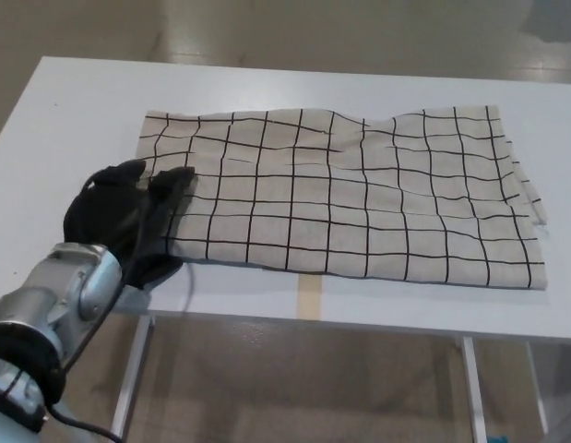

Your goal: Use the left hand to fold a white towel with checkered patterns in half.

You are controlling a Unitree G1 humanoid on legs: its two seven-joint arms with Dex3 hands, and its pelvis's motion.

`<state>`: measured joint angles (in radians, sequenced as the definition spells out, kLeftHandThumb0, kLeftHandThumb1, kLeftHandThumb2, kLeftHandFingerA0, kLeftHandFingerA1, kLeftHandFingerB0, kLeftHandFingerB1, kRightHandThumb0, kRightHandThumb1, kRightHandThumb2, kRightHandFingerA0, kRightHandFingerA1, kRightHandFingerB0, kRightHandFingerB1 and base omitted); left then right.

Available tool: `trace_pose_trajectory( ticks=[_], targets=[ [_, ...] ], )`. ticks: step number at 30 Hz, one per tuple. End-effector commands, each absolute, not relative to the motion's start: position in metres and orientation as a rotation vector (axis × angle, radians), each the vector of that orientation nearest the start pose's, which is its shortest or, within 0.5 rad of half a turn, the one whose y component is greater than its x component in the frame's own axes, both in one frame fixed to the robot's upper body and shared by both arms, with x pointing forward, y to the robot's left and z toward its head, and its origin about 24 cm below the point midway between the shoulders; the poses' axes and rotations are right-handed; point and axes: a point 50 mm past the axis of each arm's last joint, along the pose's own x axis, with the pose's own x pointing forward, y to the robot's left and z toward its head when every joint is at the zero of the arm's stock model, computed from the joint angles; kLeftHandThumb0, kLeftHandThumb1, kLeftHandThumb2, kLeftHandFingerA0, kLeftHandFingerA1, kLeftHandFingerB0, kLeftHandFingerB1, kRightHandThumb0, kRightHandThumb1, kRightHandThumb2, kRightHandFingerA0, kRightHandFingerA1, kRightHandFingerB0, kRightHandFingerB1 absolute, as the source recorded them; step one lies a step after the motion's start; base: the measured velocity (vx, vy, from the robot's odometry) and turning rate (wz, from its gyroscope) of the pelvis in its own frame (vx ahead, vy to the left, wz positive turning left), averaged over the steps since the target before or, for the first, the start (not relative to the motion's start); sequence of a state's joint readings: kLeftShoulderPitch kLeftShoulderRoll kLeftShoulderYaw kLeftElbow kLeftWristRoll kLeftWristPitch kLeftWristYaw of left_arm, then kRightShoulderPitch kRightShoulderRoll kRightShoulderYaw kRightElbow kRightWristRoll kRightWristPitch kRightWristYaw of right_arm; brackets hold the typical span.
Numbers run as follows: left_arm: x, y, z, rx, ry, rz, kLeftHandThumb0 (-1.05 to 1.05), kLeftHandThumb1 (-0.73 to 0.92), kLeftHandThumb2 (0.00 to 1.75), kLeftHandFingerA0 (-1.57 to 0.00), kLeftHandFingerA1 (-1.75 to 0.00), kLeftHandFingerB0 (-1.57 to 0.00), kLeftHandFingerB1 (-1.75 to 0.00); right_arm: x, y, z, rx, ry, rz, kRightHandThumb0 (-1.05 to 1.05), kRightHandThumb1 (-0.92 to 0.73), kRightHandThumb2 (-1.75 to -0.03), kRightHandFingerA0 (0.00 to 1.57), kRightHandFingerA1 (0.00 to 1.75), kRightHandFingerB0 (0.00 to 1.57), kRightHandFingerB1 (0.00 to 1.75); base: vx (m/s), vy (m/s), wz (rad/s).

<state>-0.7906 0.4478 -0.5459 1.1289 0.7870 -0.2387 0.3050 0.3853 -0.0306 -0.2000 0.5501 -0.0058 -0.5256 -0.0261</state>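
A white towel (pixel 350 189) with a black checkered grid lies spread on the white table (pixel 73 120), slightly rumpled along its far edge and right side. My left hand (pixel 128 217) hovers above the towel's near left corner, covering it. Its fingers (pixel 170 180) are in the air above the cloth and the thumb is above the towel's front edge. No cloth is pinched between them. My silver left forearm (pixel 59 300) comes in from the lower left. The right hand does not show.
The table's front edge (pixel 359 323) runs just below the towel, with a strip of tan tape (pixel 309 297) on it. Table legs (pixel 133 369) and a beige floor show beneath.
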Motion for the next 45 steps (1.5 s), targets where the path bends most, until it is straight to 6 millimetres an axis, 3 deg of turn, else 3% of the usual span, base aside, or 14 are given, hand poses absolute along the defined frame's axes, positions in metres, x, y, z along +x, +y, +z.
trace_pose_trajectory(
  ticks=[1, 8, 9, 10, 11, 13, 14, 19, 24, 25, 30, 36, 37, 45],
  targets=[
    [0.361, 0.195, 0.032, 1.648, 0.018, -0.265, -0.54, 0.35, 0.71, 0.00, -0.09, 0.00, -0.19, 0.098, -0.220, -0.087, -0.072, 0.380, -0.323, -0.29, -0.67, -0.60, 0.44, 0.63, 0.46, 0.59, 0.00, 0.000, 0.00],
    [0.365, 0.188, 0.034, 1.681, 0.009, -0.264, -0.49, 0.44, 0.69, 0.00, -0.17, 0.00, -0.17, 0.098, -0.220, -0.087, -0.079, 0.376, -0.323, -0.28, -0.67, -0.60, 0.44, 0.63, 0.46, 0.58, 0.00, 0.000, 0.00],
    [0.366, 0.186, 0.035, 1.732, -0.040, -0.255, -0.44, 0.51, 0.56, -0.50, -0.41, -0.48, -0.36, 0.098, -0.220, -0.087, -0.078, 0.374, -0.320, -0.28, -0.67, -0.60, 0.44, 0.63, 0.46, 0.59, 0.00, 0.000, 0.00],
    [0.366, 0.182, 0.037, 1.793, -0.106, -0.245, -0.44, 0.51, 0.56, -0.50, -0.41, -0.48, -0.36, 0.098, -0.220, -0.086, -0.078, 0.371, -0.318, -0.28, -0.67, -0.60, 0.44, 0.63, 0.46, 0.59, 0.00, 0.000, 0.00],
    [0.365, 0.178, 0.036, 1.851, -0.161, -0.265, -0.37, 0.55, 0.56, -0.87, -1.01, -0.88, -0.98, 0.098, -0.219, -0.086, -0.078, 0.373, -0.314, -0.28, -0.67, -0.60, 0.44, 0.63, 0.46, 0.59, 0.00, 0.000, 0.00],
    [0.365, 0.177, 0.035, 1.865, -0.173, -0.271, -0.37, 0.55, 0.56, -0.87, -1.01, -0.88, -0.98, 0.098, -0.219, -0.086, -0.077, 0.374, -0.312, -0.28, -0.67, -0.60, 0.44, 0.63, 0.46, 0.59, 0.00, 0.000, 0.00],
    [0.361, 0.173, 0.031, 1.839, -0.211, -0.293, -0.22, 0.59, 0.54, -0.70, -1.75, -0.60, -1.75, 0.098, -0.219, -0.086, -0.067, 0.373, -0.315, -0.28, -0.67, -0.60, 0.43, 0.63, 0.48, 0.59, 0.00, 0.000, 0.00],
    [0.358, 0.171, 0.029, 1.804, -0.241, -0.307, -0.18, 0.60, 0.53, -0.63, -1.75, -0.57, -1.75, 0.099, -0.219, -0.086, -0.061, 0.373, -0.317, -0.28, -0.67, -0.60, 0.43, 0.63, 0.49, 0.59, 0.00, 0.000, 0.00],
    [0.359, 0.181, 0.032, 1.802, -0.212, -0.297, -0.15, 0.61, 0.54, -0.72, -1.75, -0.61, -1.65, 0.099, -0.218, -0.086, -0.059, 0.367, -0.318, -0.27, -0.68, -0.60, 0.44, 0.64, 0.54, 0.60, 0.00, 0.000, 0.00],
    [0.360, 0.187, 0.034, 1.784, -0.211, -0.280, -0.15, 0.61, 0.55, -0.72, -1.75, -0.52, -1.74, 0.099, -0.218, -0.085, -0.063, 0.367, -0.317, -0.27, -0.68, -0.60, 0.45, 0.62, 0.56, 0.61, 0.00, 0.000, 0.00],
    [0.359, 0.204, 0.043, 1.735, -0.244, -0.215, -0.14, 0.64, 0.52, -0.71, -1.75, -0.56, -1.75, 0.099, -0.220, -0.085, -0.069, 0.372, -0.317, -0.28, -0.69, -0.60, 0.45, 0.61, 0.57, 0.61, 0.00, 0.000, 0.00],
    [0.361, 0.246, 0.066, 1.754, -0.191, -0.073, -0.18, 0.69, 0.57, -0.75, -1.75, -0.56, -1.75, 0.100, -0.221, -0.086, -0.067, 0.370, -0.326, -0.29, -0.69, -0.60, 0.47, 0.62, 0.59, 0.61, 0.00, 0.000, 0.00],
    [0.361, 0.259, 0.076, 1.750, -0.176, -0.025, -0.32, 0.51, 0.79, -1.09, -1.43, -0.88, -1.31, 0.100, -0.221, -0.086, -0.064, 0.368, -0.329, -0.29, -0.69, -0.60, 0.47, 0.62, 0.60, 0.61, 0.00, 0.000, 0.00],
    [0.365, 0.293, 0.118, 1.751, -0.190, 0.144, -0.33, 0.50, 0.79, -1.12, -1.44, -0.88, -1.31, 0.101, -0.221, -0.085, -0.044, 0.366, -0.343, -0.29, -0.69, -0.60, 0.48, 0.63, 0.62, 0.61, 0.00, 0.000, 0.00]
  ],
)
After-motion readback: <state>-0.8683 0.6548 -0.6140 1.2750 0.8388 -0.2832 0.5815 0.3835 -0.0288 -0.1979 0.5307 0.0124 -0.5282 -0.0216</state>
